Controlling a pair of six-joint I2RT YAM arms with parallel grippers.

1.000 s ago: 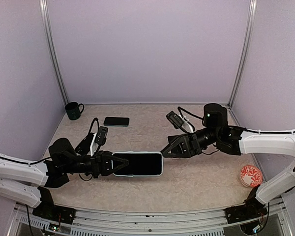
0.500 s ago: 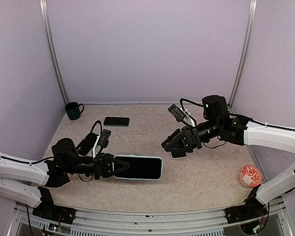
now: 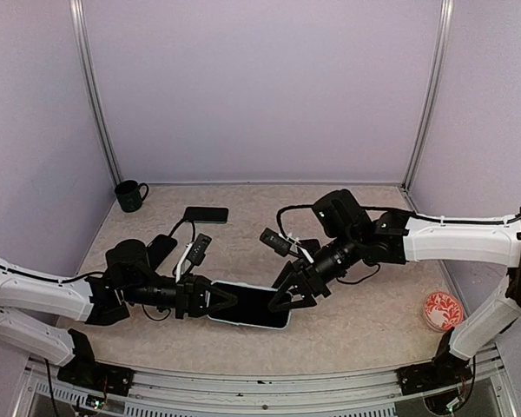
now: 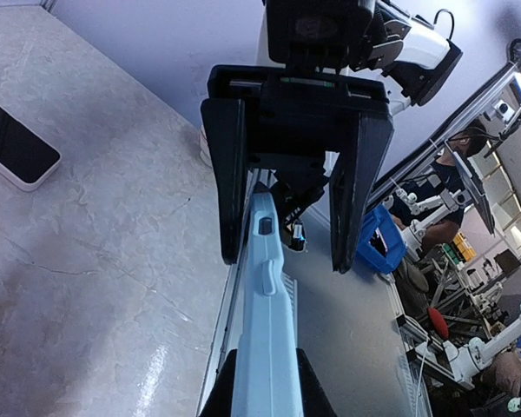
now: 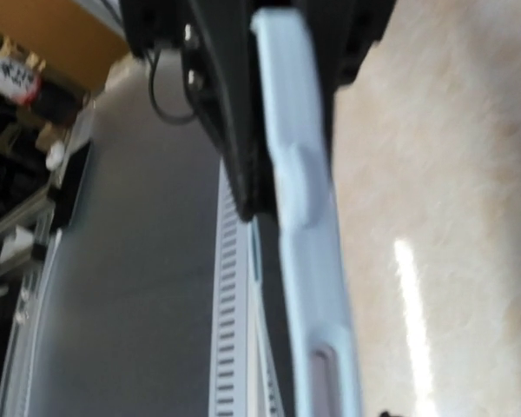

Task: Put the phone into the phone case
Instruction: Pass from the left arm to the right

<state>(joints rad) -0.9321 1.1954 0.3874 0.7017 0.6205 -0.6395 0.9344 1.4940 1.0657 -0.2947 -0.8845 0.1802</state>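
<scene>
1. Nearest the arm bases, the left gripper [image 3: 219, 300] was clenched on the left end of the phone case [image 3: 252, 306]. The pale blue case, its dark face upward, sat at the front centre of the tabletop [image 3: 356, 330], tilted slightly in the overhead view; whether it touched the surface could not be told.
2. The left wrist view showed the case edge-on [image 4: 265, 347], side buttons visible, running away from the camera toward the other arm's black fingers.
3. At the case's right end, the right gripper [image 3: 286, 295] had its jaws released and spread, one finger on each side of the case's far end without pinching it. Its wrist view was blurred and showed the case's pale edge [image 5: 308, 226].
4. A red patterned dish [image 3: 443, 310] lay near the right edge, well apart from the case.
5. Farther back, a second phone [image 3: 206, 214], dark and flat, lay on the tabletop left of centre.
6. A dark green mug [image 3: 130, 195] stood upright in the far left corner.
</scene>
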